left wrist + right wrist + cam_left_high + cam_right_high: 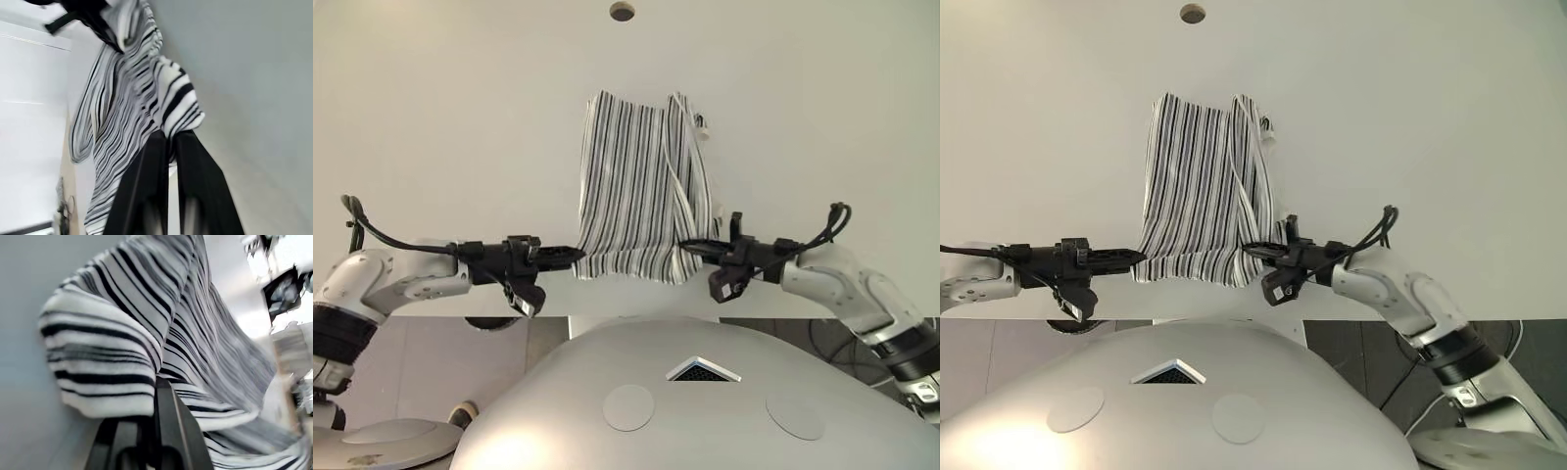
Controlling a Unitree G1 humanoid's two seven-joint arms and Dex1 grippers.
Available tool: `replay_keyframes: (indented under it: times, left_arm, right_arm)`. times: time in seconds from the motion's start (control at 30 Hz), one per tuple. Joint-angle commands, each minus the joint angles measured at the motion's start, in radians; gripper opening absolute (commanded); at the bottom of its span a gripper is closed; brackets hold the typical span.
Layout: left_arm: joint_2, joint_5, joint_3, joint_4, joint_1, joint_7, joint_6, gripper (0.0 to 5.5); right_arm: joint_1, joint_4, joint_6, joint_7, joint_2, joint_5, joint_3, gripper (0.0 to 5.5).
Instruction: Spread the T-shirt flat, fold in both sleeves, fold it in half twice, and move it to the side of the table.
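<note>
At the tabletop's near edge, a striped shirt pinched at both near corners

The shirt (631,186) lies as a narrow band running away from the robot on the tabletop (431,117), its near end seemingly lifted a little. The left pincer (576,255) is clamped on the near left corner and the right pincer (688,245) on the near right one, with cloth bunching at each grip. It looks light, soft and limp, likely to sag between the holds and slide easily. The corners suit as holds if the hem is taut
</note>
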Motion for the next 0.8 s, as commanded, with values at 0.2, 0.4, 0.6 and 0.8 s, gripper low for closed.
replay_keyframes:
  times: [0.2,0.4,0.6,0.8]
  left_arm:
    - [0.127,-0.411,0.073,-0.29,0.218,-0.148,0.191,0.03]
    - [0.082,-0.482,0.127,-0.374,0.285,-0.197,0.249,0.03]
    - [-0.021,-0.5,0.167,-0.335,0.224,-0.216,0.321,0.03]
    - [-0.202,-0.507,0.148,-0.197,0.016,-0.231,0.472,0.03]
  right_arm:
    - [0.22,-0.258,0.145,0.143,-0.152,0.309,-0.239,0.01]
    - [0.283,-0.299,0.146,0.166,-0.143,0.349,-0.316,0.01]
    - [0.177,-0.231,0.192,0.171,-0.087,0.402,-0.343,0.01]
    - [-0.143,-0.064,0.336,0.27,0.004,0.497,-0.257,0.01]
